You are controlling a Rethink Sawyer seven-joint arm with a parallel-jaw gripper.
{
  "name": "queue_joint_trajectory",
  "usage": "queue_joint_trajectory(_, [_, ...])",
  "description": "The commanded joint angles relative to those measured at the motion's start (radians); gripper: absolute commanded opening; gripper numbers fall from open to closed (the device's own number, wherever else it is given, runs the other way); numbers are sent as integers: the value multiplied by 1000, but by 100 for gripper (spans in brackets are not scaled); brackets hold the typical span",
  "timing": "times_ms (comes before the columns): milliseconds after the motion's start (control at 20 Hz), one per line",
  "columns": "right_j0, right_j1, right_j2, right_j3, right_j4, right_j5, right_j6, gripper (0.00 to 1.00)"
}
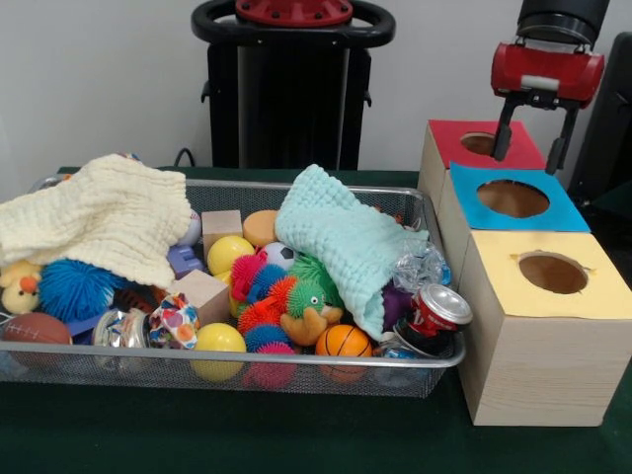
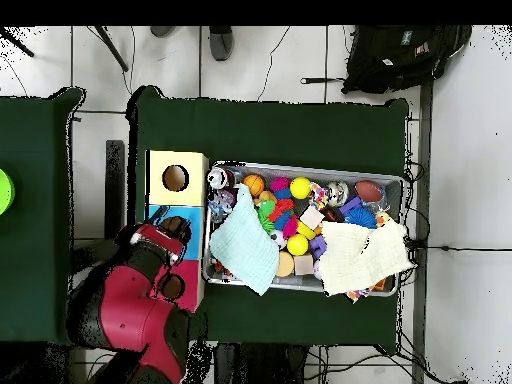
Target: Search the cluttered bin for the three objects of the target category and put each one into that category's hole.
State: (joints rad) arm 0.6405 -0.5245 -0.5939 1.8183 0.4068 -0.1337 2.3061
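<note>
Front view: the tool [image 1: 534,143] hangs over the blue-topped box [image 1: 484,144], its two fingers spread apart and holding nothing, tips at the level of the round hole. The bin [image 1: 434,357] rests on the green tabletop [image 1: 296,434] well apart from it, toward 8 o'clock. One clear crinkled bottle [image 1: 420,265] lies at the bin's right end, just beside the mint cloth [image 1: 341,237] and above the red soda can [image 1: 434,314]; its long axis cannot be told. A second clear bottle [image 1: 120,328] appears at the bin's left front, partly hidden among toys. A third is not visible and is possibly under the cream cloth [image 1: 99,217]. Judged nearest the tool: the bottle at the right end.
</note>
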Motion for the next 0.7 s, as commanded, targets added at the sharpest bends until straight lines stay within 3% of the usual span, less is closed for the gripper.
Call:
queue_joint_trajectory(50, [-160,-77,187,40,-148,92,19,100])
queue_joint_trajectory(350, [-277,-143,242,42,-264,119,-15,100])
queue_joint_trajectory(700, [-316,-150,255,3,-322,156,-7,100])
